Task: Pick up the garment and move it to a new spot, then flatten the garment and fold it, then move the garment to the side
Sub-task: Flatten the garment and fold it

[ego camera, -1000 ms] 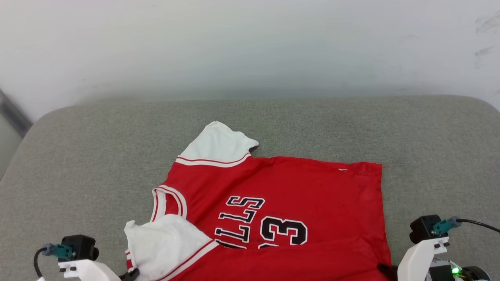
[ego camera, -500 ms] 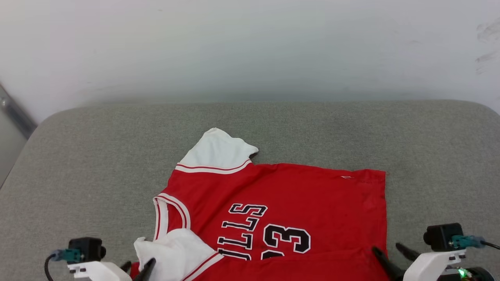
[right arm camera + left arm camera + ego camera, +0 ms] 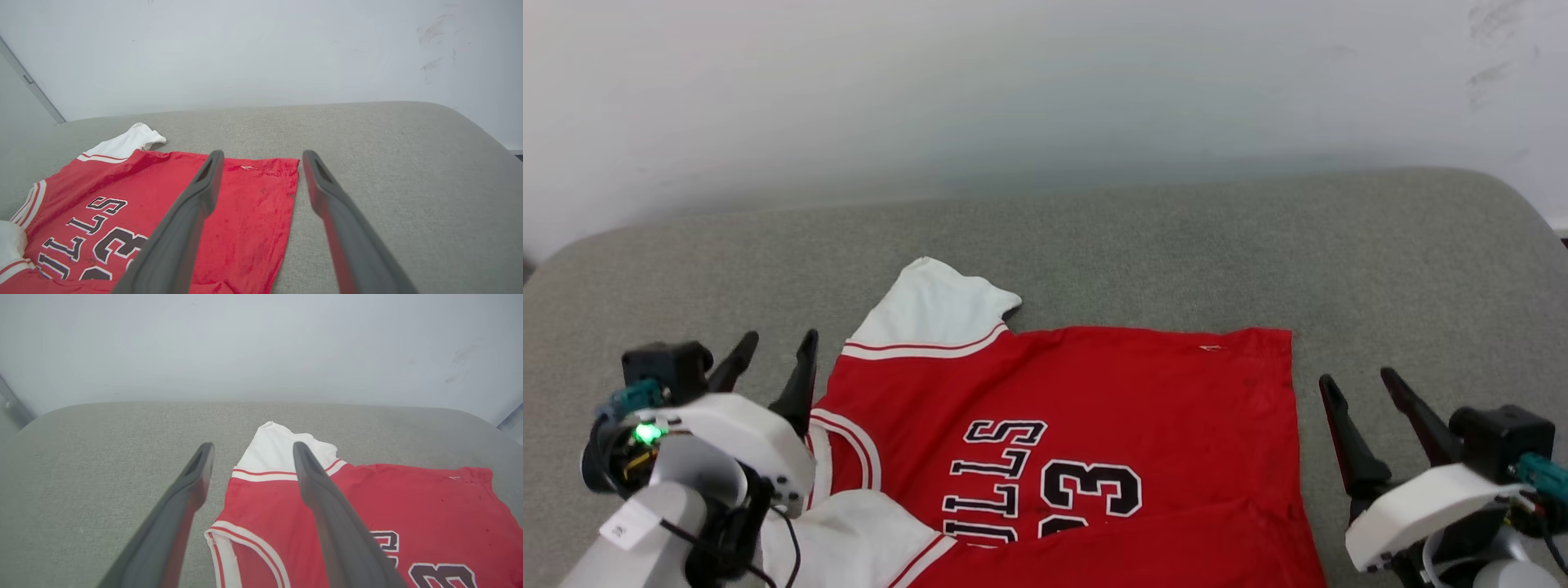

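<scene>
The garment runs off the head view's bottom edge. A red fold over its near side hides the lower part of the print, so its first letter cannot be read. The pale housing of the left gripper covers part of the near white sleeve. One finger of the right gripper hides a strip of red cloth in the right wrist view.

The garment lies spread on the worktop, in its near half, with the wall behind the worktop's far edge. Its collar faces the robot's left and its hem faces the right. Of its 2 sleeves, the far sleeve sticks out toward the wall at the far-left corner, and the near sleeve lies at the near-left corner (partly on the garment's body). The left claw stands just left of the collar; the right claw stands just right of the hem, apart from it.
</scene>
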